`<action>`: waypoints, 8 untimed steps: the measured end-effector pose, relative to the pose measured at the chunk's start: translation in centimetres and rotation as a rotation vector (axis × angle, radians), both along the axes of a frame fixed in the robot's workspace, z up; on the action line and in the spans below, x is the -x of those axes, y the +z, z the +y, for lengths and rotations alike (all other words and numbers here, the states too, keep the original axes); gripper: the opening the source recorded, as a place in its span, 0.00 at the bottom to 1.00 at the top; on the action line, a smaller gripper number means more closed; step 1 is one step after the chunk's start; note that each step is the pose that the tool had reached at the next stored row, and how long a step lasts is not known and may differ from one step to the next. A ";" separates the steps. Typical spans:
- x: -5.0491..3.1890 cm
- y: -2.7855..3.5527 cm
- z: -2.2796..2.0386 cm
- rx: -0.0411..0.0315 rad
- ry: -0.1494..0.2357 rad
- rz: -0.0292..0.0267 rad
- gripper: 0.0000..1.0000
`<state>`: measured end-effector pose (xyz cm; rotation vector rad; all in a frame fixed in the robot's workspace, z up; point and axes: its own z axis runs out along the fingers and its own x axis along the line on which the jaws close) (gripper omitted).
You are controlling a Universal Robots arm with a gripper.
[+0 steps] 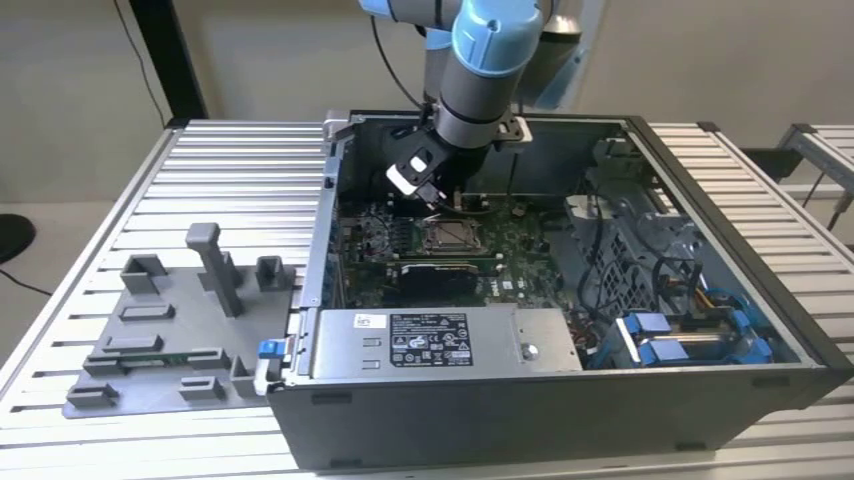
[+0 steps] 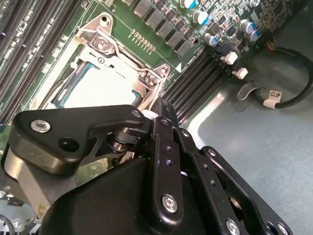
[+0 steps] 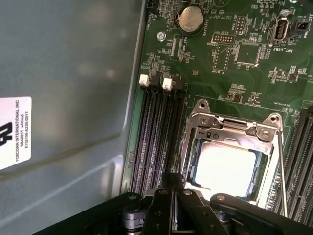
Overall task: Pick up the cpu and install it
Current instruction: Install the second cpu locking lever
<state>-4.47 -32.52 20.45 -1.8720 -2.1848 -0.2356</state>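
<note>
Your pincer (image 3: 171,188) hangs just over the socket (image 3: 230,142), and its fingers are shut. You can see the cpu (image 3: 225,164) lying inside the socket frame right below it, so it looks put in, though maybe not locked down.

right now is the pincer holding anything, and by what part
No, nothing. The pincer hovers over the socket, where the cpu already lies inside the metal frame.

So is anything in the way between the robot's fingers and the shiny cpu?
Nothing visible is. The cpu already lies in the socket on the motherboard, framed by its metal bracket. The gripper hangs just above the socket's edge, with open air between them.
</note>
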 end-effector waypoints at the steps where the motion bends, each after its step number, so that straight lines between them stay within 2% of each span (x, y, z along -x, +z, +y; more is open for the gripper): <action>1: -0.08 -0.03 0.00 0.0000 0.000 0.0000 0.00; 8: -0.44 -0.23 0.00 0.0002 0.000 0.0001 0.00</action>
